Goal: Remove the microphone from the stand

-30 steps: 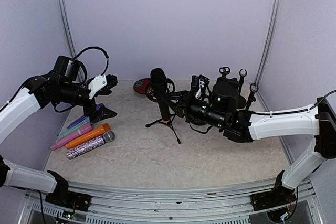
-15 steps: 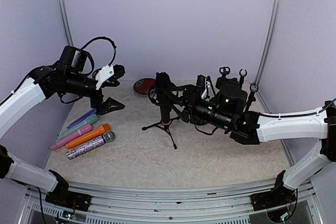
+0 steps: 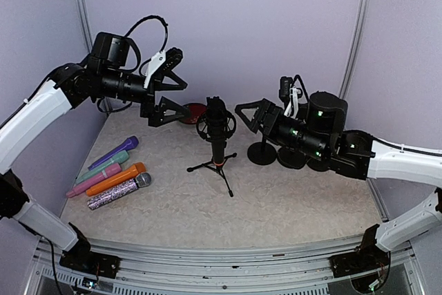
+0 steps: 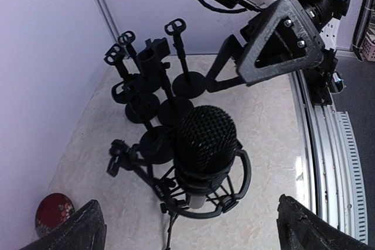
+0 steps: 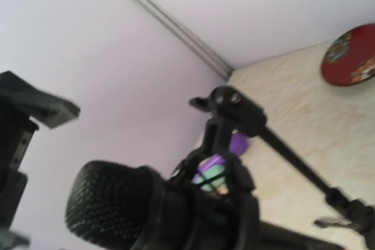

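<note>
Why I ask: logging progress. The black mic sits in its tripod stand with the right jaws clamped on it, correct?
Not quite. The mic sits in its stand, but the right jaws are not clamped on it: they stand open beside it, not touching, as the top view shows.

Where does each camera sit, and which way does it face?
Top external: high behind the bases, looking down on the table; left gripper and right gripper show.
Left wrist: above the microphone, looking down; own fingertips at bottom corners.
Right wrist: beside the microphone, looking across; left gripper's fingers at left.
Shared by all: the microphone.
</note>
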`<state>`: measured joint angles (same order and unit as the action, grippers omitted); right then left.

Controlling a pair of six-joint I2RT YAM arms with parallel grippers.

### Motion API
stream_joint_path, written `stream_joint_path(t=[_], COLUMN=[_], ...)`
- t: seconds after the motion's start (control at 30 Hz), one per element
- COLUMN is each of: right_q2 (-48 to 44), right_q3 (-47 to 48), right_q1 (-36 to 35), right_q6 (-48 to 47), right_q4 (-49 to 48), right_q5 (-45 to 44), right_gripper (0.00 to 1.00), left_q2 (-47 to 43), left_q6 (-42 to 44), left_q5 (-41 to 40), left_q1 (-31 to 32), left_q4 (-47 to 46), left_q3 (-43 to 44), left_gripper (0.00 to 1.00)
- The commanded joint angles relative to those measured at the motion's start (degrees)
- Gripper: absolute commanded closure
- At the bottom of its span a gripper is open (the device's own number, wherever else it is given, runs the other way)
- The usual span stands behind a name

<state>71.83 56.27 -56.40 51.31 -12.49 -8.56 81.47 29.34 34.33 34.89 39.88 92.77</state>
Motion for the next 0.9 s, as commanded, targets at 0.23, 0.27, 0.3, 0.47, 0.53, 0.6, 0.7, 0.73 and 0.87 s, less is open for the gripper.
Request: stream_joint_path(t=[0.23,0.27,0.3,0.47,0.53,0.6,0.7,0.73,0.87], right_q2=[-1.5,-1.2,-0.8,1.3,2.0,2.8,3.8,4.1,5.6], right_q3=[2.2,2.5,2.8,3.9,4.4,5.2,6.3,6.6,7.5], right_q1=[0.9,0.9,0.9,0.9,0.9,0.9,0.9,0.9,0.9], right_q6=[-11.9,-12.3,-12.7,-13.9,-14.4,-15.2,-16.4,-16.7,-17.5], right_q4=[3.8,3.6,3.7,3.6,2.9,2.9,3.0,2.9,3.0], right_q5=[-1.6,-1.4,-1.2,-0.7,-0.2,0.3,1.0,1.3,2.1], right_gripper=[0.24,0.25,0.25,0.26,0.27,0.27,0.28,0.28,0.29], left_q2=[9.8,10.5,11.1,13.5,13.7,13.7,13.5,13.3,13.1], left_q6=[-1.5,-1.6,-1.7,-2.3,-2.1,-1.7,-1.0,-1.0,-0.5], left_q5=[-0.2,0.3,1.0,2.6,3.0,3.0,3.1,3.1,2.9], left_q1=[7.2,7.2,7.3,7.6,7.8,7.8,7.8,7.8,7.8], left_q4=[-0.8,-0.6,0.0,1.6,2.1,2.7,3.5,3.6,3.8], left_q3=[7.2,7.9,8.6,10.7,10.5,10.2,9.8,9.7,9.5], left_gripper=[0.06,0.10,0.14,0.40,0.45,0.46,0.47,0.49,0.65])
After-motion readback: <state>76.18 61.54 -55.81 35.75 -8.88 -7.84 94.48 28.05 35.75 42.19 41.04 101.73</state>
